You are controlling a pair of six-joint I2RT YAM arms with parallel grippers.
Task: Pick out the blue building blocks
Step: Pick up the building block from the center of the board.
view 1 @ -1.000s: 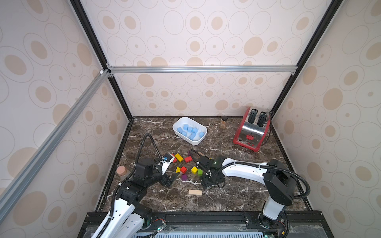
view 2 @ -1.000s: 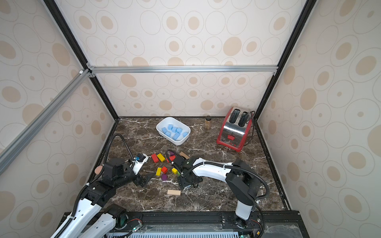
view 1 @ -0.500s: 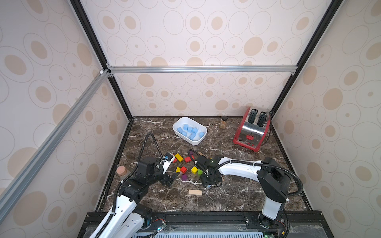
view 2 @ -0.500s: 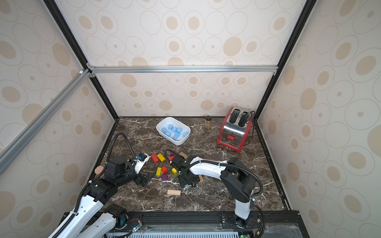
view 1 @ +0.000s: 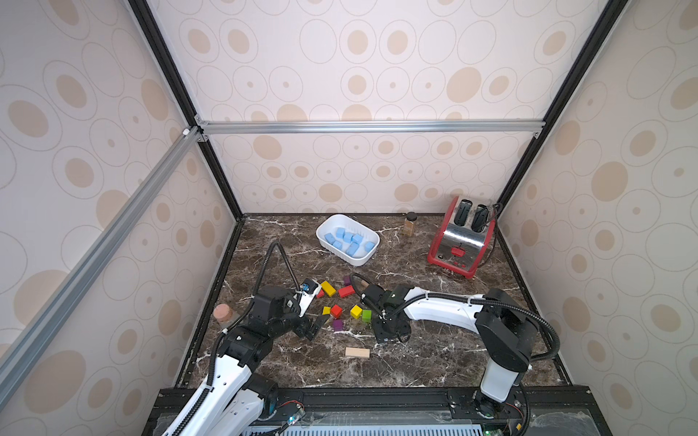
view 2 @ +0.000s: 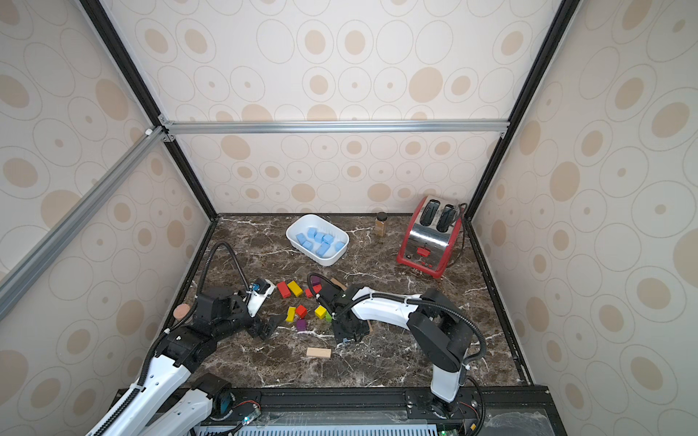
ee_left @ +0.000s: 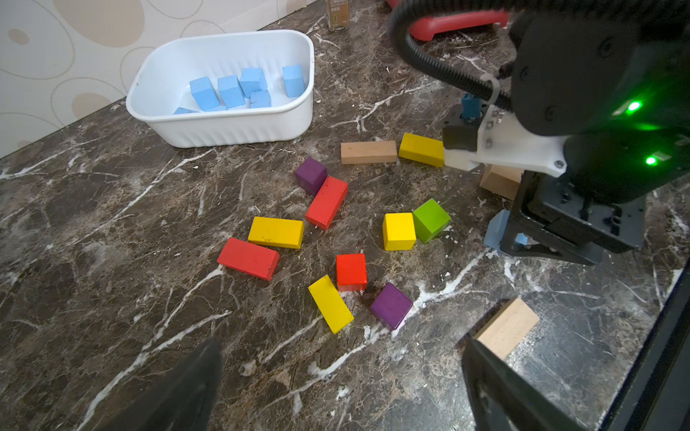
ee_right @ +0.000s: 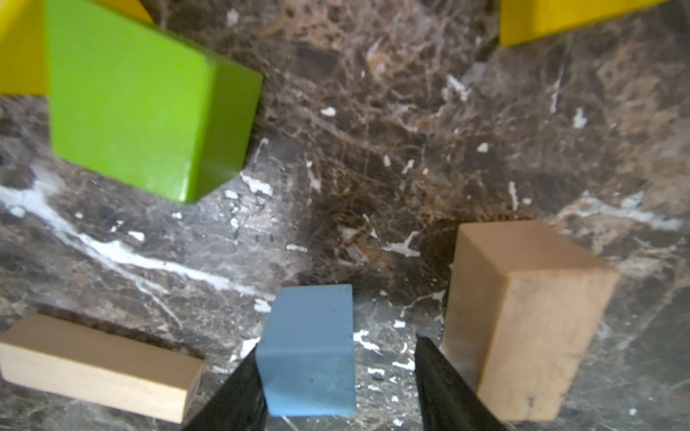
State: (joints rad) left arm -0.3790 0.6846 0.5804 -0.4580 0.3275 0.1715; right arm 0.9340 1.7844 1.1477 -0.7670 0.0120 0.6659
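Right claw (ee_right: 338, 345) jaws have narrowed over the last second; the claw itself has hardly shifted, and not much else has changed. It now straddles the only blue block (ee_right: 310, 347) I can see loose on the tabletop (ee_right: 373, 149). One finger (ee_right: 239, 392) is on the block's side, the other finger (ee_right: 444, 388) has a gap, so it's part-closed and not clamped yet.

Block sits near the green cube (ee_right: 142, 112), on the side away from the yellow cube (ee_left: 398, 231). A standing tan block (ee_right: 522, 336) is just beside it, farther out.

Long axis looks to run along the jaw gap, so the fingers cross the short width, which is fine.

Other blue building blocks (view 1: 353, 248) are in the white tub (view 1: 351, 259), well beyond the green cube toward the back wall.

Left claw (ee_left: 341, 347) is spread wide and empty, across the green cube from the block, so the right arm is nearer. Watch the tan block on the squeeze.
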